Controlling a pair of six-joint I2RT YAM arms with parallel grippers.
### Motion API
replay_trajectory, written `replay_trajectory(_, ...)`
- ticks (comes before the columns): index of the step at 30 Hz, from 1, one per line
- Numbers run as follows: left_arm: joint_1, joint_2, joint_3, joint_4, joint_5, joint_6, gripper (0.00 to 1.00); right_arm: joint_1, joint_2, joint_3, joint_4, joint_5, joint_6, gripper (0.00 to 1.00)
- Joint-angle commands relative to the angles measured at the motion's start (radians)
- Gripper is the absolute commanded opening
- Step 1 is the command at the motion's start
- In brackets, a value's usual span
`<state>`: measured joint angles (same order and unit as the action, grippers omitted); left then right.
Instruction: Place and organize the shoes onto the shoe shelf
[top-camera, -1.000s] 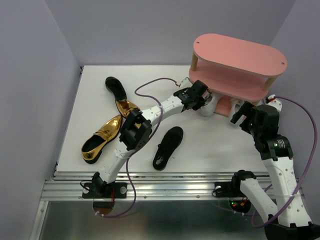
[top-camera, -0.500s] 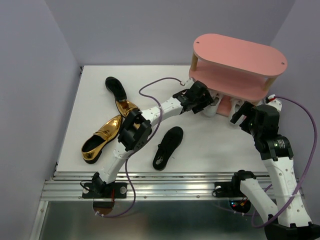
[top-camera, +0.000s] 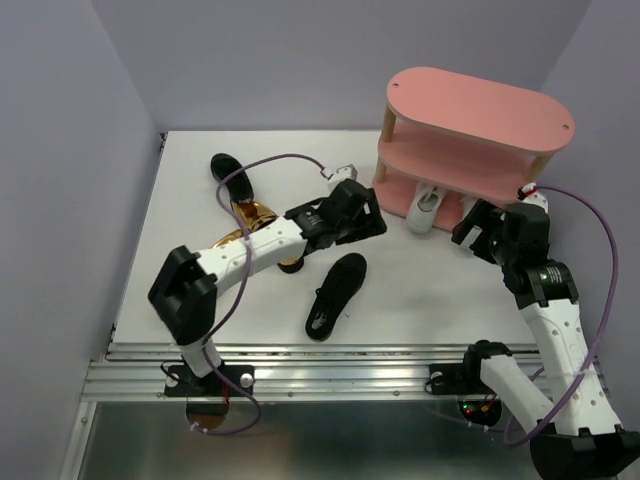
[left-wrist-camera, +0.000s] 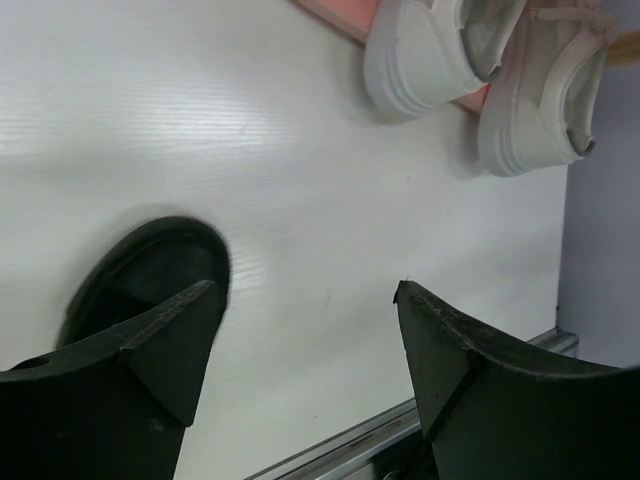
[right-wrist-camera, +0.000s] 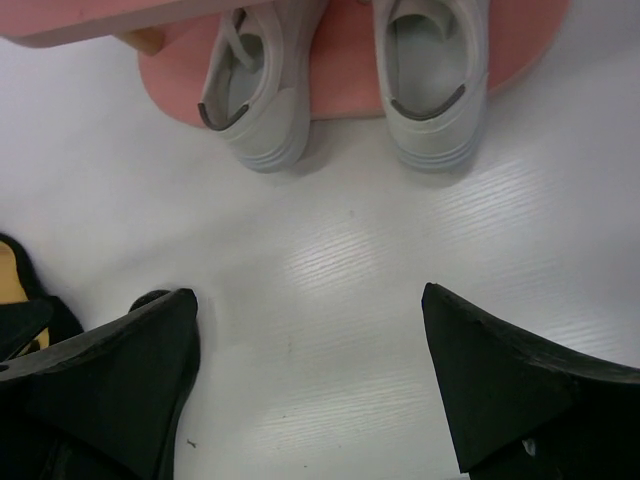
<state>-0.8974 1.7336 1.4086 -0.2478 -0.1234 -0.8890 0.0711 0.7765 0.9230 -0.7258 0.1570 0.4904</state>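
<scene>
The pink shoe shelf (top-camera: 478, 108) stands at the back right. Two white sneakers (right-wrist-camera: 262, 100) (right-wrist-camera: 430, 85) sit toes-in on its lowest board (right-wrist-camera: 340, 90), heels sticking out. From above only one sneaker (top-camera: 428, 208) shows clearly. My left gripper (top-camera: 370, 224) hangs open and empty left of the shelf, just above a black slip-on (top-camera: 335, 293), which also shows beside the left finger (left-wrist-camera: 150, 265). My right gripper (top-camera: 472, 226) is open and empty in front of the sneakers. A second black shoe (top-camera: 232, 175) lies far left. A gold heel (top-camera: 250, 212) is partly hidden under my left arm.
Grey walls close in the white table (top-camera: 420, 290) on the left, back and right. A metal rail (top-camera: 330, 370) runs along the near edge. Purple cables loop over both arms.
My left gripper opened, let go of the white sneaker at the shelf's lowest board and pulled back left over the black shoe. The right arm barely moved.
</scene>
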Motion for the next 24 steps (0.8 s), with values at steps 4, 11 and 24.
replay_trajectory(4, 0.094, -0.314, -0.281, -0.136, -0.156, 0.128, 0.82, 0.011, 0.083, 0.004, 0.114, -0.309, -0.038, 1.00)
replay_trajectory(11, 0.130, -0.497, -0.342, -0.188, -0.115, 0.317, 0.75, 0.246, 0.150, -0.041, 0.158, -0.162, 0.020, 1.00)
replay_trajectory(24, -0.078, -0.557, -0.534, -0.360, -0.007, 0.141, 0.65, 0.315, 0.233, 0.022, 0.216, 0.028, 0.025, 1.00)
